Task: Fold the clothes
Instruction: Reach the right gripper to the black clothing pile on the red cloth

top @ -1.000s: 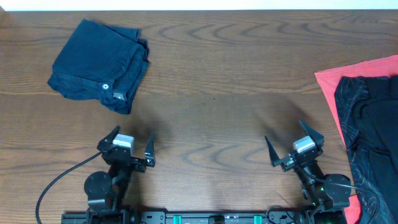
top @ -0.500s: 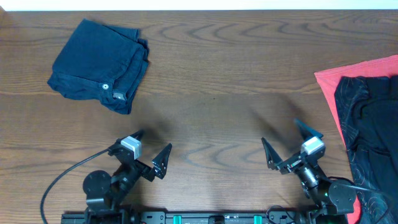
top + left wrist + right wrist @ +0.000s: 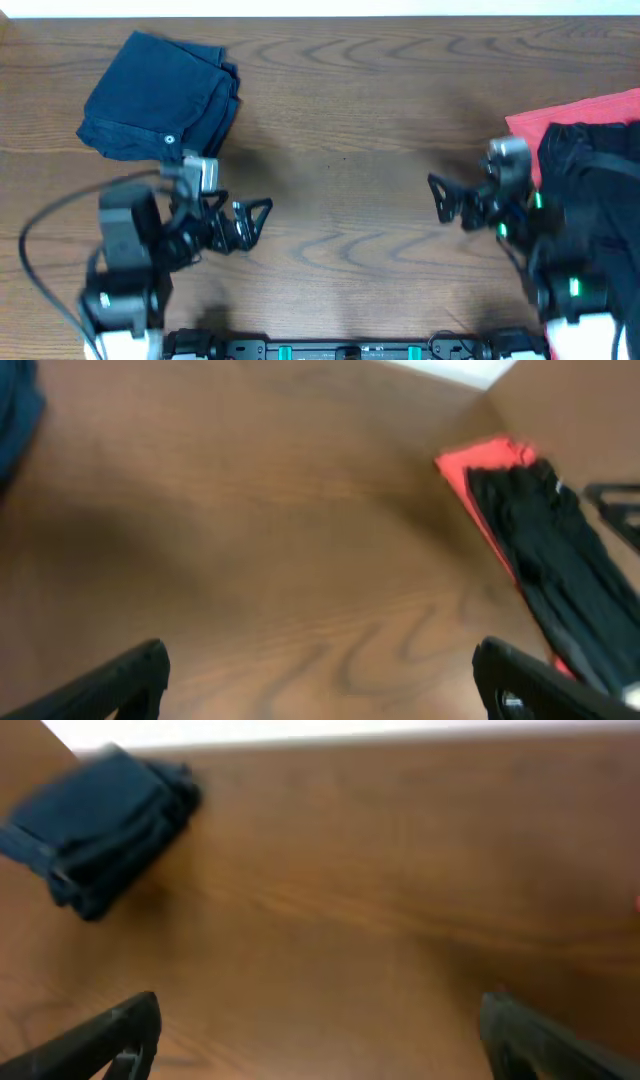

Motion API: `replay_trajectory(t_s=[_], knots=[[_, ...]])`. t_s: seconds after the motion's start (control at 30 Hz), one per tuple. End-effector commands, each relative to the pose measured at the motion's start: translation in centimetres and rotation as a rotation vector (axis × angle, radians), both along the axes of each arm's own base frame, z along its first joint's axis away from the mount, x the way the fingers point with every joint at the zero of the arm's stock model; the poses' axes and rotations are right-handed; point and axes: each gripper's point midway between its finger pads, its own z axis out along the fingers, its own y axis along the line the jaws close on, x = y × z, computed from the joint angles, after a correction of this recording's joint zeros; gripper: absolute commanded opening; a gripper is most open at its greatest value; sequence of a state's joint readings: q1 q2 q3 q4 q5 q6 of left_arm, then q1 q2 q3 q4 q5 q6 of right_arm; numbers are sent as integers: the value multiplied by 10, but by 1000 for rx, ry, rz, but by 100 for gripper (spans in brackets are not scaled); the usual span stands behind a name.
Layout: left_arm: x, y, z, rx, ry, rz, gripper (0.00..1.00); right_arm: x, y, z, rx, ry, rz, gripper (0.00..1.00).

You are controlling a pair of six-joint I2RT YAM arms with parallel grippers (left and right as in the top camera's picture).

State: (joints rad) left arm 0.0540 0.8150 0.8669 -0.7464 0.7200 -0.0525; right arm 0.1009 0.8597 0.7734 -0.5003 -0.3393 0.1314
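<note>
- Crumpled black fabric garment (image 3: pixel 595 190) and the flat red cloth (image 3: pixel 570 112) under it: cut by overhead's right edge.
- Folded dark-blue denim garment (image 3: pixel 100 825): blurred in right wrist view, details unreadable.
- Left gripper (image 3: pixel 320 660), right gripper (image 3: pixel 320 1010): only fingertips in frame.

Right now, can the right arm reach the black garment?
Probably yes: the black garment lies uncovered on the red cloth, beside that arm. The open right gripper points away, so it must turn.

Pretty blurry here. Folded dark blue garment (image 3: pixel 100 825) sitting top left on the wood table (image 3: pixel 400 870). Below that, gripper (image 3: pixel 320 1015) spread wide over bare wood, fingers (image 3: pixel 105 1038) poking in at both bottom corners, holding nothing.
</note>
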Motion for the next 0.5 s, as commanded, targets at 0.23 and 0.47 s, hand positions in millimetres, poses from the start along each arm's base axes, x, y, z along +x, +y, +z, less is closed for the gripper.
replay_trajectory(t_s=[0.23, 0.47], knots=[[21, 9, -7, 105, 221, -50, 98, 48, -14, -55, 32, 436, -135, 99], [17, 9, -13, 104, 261, -55, 98, 49, -167, -92, 58, 583, -814, 99]])
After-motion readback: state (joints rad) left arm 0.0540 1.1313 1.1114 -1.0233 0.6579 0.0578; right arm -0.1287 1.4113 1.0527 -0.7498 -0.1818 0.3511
